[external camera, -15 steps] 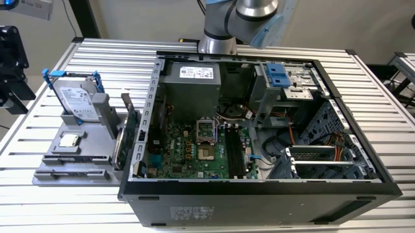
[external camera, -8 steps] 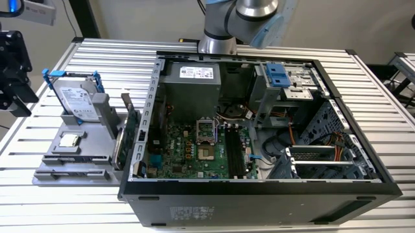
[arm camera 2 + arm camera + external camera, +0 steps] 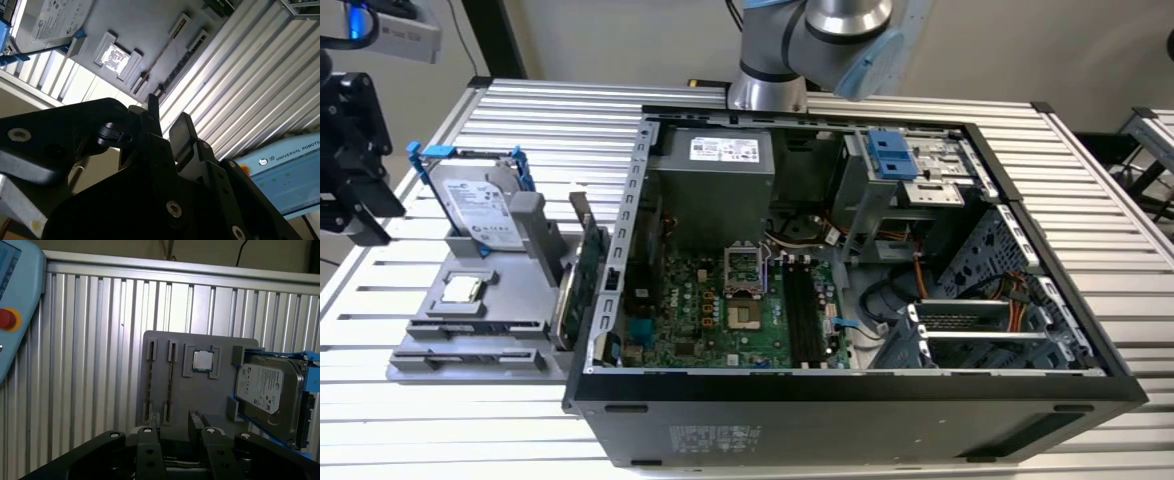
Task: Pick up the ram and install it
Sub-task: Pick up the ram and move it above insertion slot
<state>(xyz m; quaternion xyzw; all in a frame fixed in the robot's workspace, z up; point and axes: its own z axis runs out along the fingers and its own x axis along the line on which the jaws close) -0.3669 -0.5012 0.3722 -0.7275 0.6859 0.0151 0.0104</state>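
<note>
Here, parted jaws near white-labelled hard drive [image 3: 269, 387].

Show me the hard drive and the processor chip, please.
hard drive [image 3: 480, 207]: exterior view, on its silver labelled face.
processor chip [image 3: 203, 360]: first wrist view, on the middle of its metal lid.

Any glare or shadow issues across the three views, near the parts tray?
Second wrist view: the processor on the tray glares white; the end effector is a backlit silhouette. First wrist view: even light on the hard drive, end effector shadowed. Exterior view: table bright, case interior darker.
</note>
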